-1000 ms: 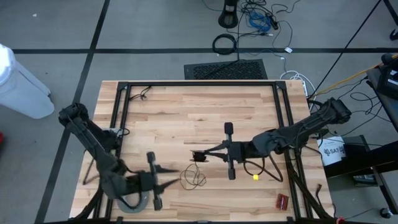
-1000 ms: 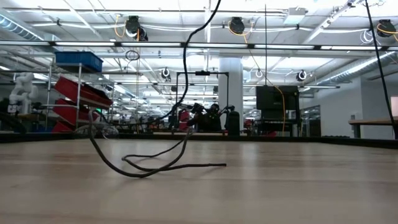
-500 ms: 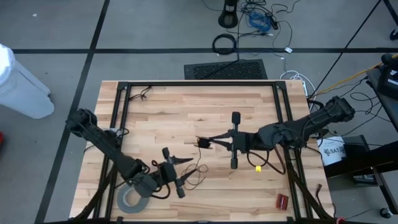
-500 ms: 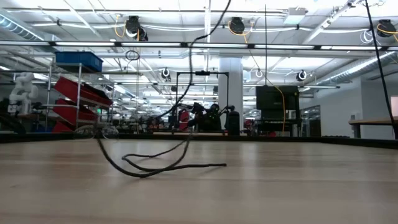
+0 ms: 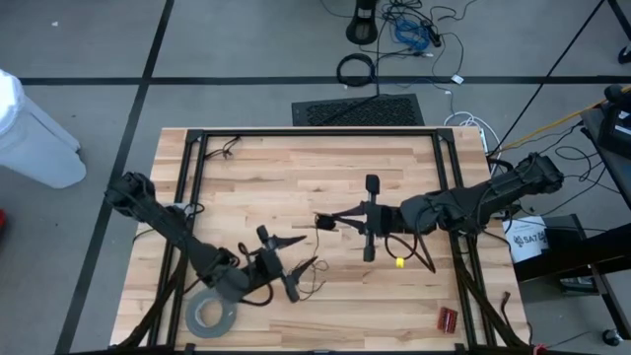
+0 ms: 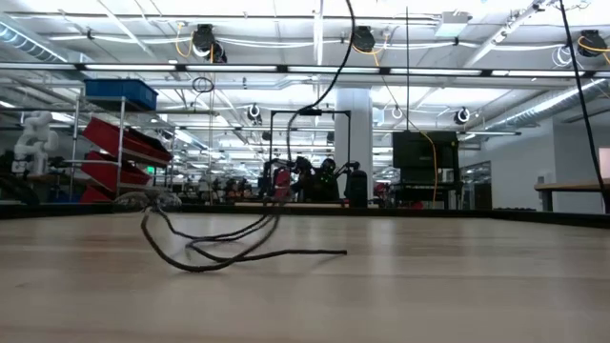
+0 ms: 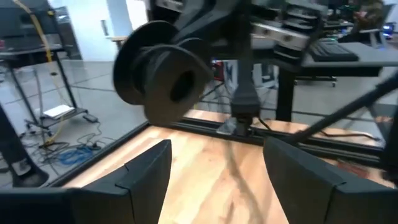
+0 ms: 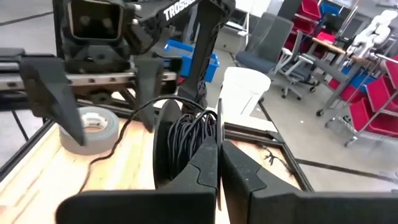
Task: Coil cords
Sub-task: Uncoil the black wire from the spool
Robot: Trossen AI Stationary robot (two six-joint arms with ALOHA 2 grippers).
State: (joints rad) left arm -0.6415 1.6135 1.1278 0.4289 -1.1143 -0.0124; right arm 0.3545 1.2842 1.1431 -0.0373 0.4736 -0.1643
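Over bare table [image 5: 296, 168], I'm pinching the disc [image 8: 180, 140] with my right gripper [image 5: 321, 223], wide-open left gripper [image 5: 299, 265] seemingly reaching for slack wire [image 5: 314, 281], needing gentle tension.

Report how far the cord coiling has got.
Done: part of the thin cord is wound in a bundle on the small black disc, which the shut right gripper holds above mid-table. In hand: the left gripper stands open over the loose end, gripping nothing. Left: a slack tangle of cord lies unwound on the table.
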